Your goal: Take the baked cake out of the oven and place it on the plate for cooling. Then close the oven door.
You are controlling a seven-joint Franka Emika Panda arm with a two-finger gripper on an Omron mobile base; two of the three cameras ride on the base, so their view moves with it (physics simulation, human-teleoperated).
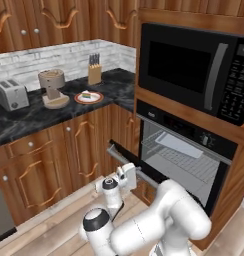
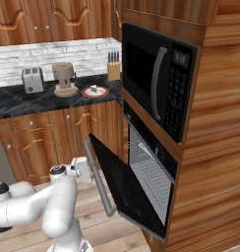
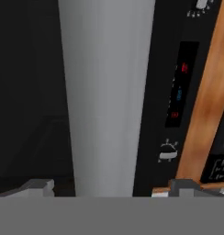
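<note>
Cake (image 1: 87, 95) sits on plate (image 1: 96, 99), upper left; my wide-open, empty claw (image 3: 111, 187) straddles the oven door (image 2: 123, 189) handle (image 3: 107, 92), ready to push it closed.

Cake (image 1: 86, 94) on plate (image 1: 89, 98) — left of oven (image 1: 186, 150) (door (image 2: 127, 189) half-down).

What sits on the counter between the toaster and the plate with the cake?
A tan coffee grinder-like appliance stands between the toaster and the plate holding the cake, seen in both base views.

Glossy black oven door (image 2: 127, 189) with matt silver metal handle (image 3: 107, 96), reddish wood cabinets (image 1: 49, 155), dark marbled stone counter (image 1: 39, 117).
</note>
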